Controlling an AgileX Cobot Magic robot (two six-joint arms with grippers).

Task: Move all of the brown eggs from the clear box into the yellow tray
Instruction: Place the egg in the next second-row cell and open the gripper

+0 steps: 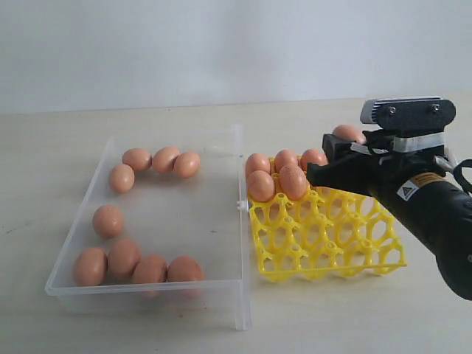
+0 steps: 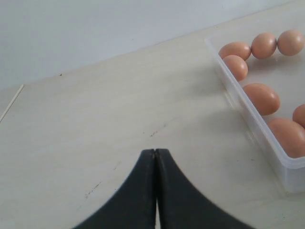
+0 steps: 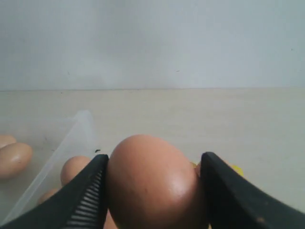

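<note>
I am gripping 1 brown egg (image 3: 152, 186) between the jaws of my right pincer (image 3: 155, 160), hovering over the far side of the yellow tray (image 1: 332, 243). At least 5 seated eggs (image 1: 293, 181) are bunching at the tray's 11 o'clock corner, so I am aiming for a free cell just beside them, toward 1 o'clock. To my mind this is calling for a straight, slow descent, clear of the neighbours, then a gentle opening. The clear box (image 1: 147, 296), at the tray's 9 o'clock, is holding 9 more. My left pincer (image 2: 155, 151) is waiting closed and empty.
</note>
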